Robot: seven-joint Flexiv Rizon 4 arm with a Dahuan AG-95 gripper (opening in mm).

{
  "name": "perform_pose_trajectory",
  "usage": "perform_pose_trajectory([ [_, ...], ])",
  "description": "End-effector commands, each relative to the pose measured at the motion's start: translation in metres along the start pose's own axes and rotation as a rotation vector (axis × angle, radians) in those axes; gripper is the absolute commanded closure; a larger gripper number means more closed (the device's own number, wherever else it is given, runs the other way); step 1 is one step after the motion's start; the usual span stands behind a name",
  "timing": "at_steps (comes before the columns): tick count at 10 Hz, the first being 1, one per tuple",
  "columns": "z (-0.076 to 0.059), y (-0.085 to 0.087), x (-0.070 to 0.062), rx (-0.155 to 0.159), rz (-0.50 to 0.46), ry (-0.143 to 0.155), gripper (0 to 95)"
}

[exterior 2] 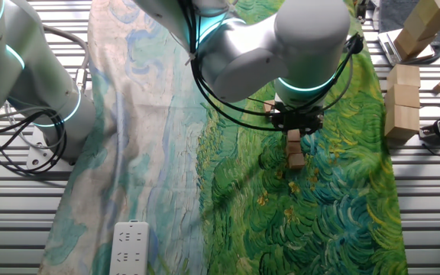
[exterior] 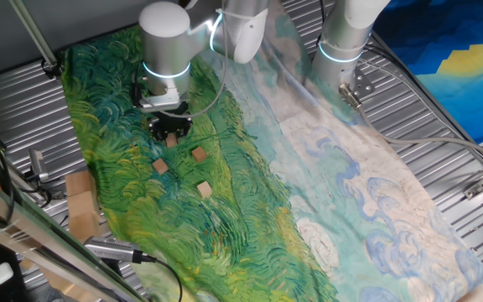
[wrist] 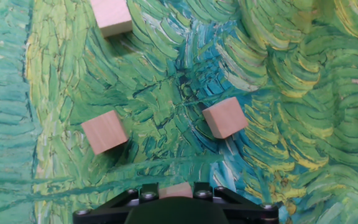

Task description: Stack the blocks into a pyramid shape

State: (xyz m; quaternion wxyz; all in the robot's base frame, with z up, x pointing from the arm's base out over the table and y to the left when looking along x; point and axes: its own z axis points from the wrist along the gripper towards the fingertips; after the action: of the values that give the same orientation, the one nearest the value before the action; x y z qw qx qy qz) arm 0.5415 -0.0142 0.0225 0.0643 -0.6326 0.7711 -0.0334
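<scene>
The end effector pinches one block; three loose blocks lie well apart on the desk, far from its edges.

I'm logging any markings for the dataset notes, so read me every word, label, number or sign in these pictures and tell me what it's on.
No readable text in any view.
The blocks are plain wood, no marks.
The painted cloth shows only brushstroke swirls.
The white power strip has no lettering that can be made out at this size.
The gripper shows no legible label.
</scene>
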Motion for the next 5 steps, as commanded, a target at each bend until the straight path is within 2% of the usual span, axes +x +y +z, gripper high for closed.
perform_pose_trajectory([
  [1,0.0005,-0.0003,0.0003,0.002,-0.002,0.0,95.0],
  [5,0.0007,0.0001,0.0006,0.003,-0.005,-0.002,95.0],
])
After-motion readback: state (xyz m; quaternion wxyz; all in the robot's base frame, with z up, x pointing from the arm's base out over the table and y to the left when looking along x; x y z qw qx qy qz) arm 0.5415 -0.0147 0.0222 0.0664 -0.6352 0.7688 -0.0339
